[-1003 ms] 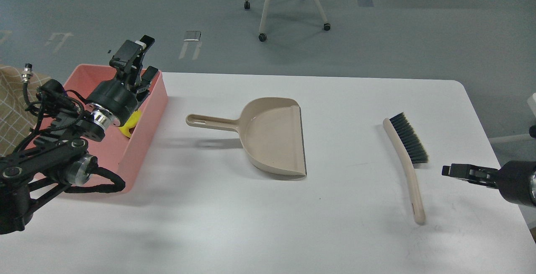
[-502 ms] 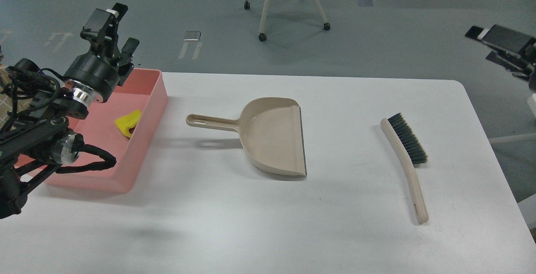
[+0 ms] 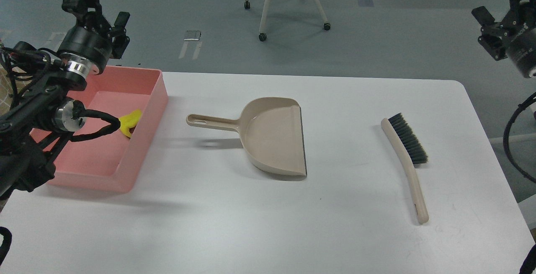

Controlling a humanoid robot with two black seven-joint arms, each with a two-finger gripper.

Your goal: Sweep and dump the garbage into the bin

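On the counter (image 3: 251, 223), a bin (image 3: 144, 140) sits left, a dustpan (image 3: 272, 140) centre, a brush (image 3: 408, 156) right; a sponge (image 3: 129, 122) lies inside the bin.

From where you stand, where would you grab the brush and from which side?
Probably grip the brush on its bare beige handle, below the bristles, coming straight down with the right gripper. The handle lies flat on the table with open space on both sides, so fingers can straddle it.

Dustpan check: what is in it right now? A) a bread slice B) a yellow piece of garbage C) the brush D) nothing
D: the dustpan lies bare on the table, while a yellow piece sits inside the pink bin and the brush lies apart to the right.
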